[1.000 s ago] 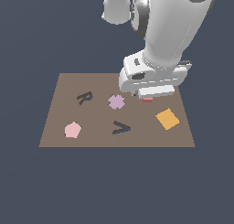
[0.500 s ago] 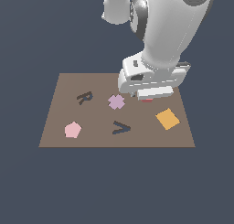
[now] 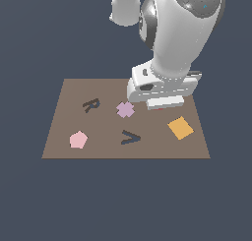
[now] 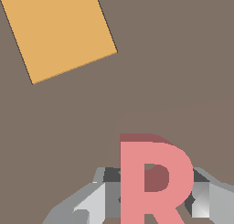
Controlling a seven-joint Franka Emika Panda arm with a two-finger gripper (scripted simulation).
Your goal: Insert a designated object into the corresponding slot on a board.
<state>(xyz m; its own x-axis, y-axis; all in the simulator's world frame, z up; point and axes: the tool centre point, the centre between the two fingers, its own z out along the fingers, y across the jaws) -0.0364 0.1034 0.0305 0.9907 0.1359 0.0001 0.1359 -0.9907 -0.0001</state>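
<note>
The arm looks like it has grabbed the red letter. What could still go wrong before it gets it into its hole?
The R block sits between the gripper fingers and might slip or twist. Its R-shaped slot lies across the board, past the lilac cross, which a low carry could bump. The letter may also arrive misaligned.

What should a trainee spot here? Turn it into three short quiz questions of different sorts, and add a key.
1. True or false: the red R block already sits in the R-shaped slot.
2. In the exterior view, which thing lies between the R-shaped slot and the claw? A) pink pentagon B) lilac cross C) V-shaped cutout
3. Fill in: besides the R, the wrist view shows a flat ___ square lying on the board.

Key
1. False: the block is between the claw's fingers and the slot is empty.
2. B
3. Orange: the orange square.
</note>
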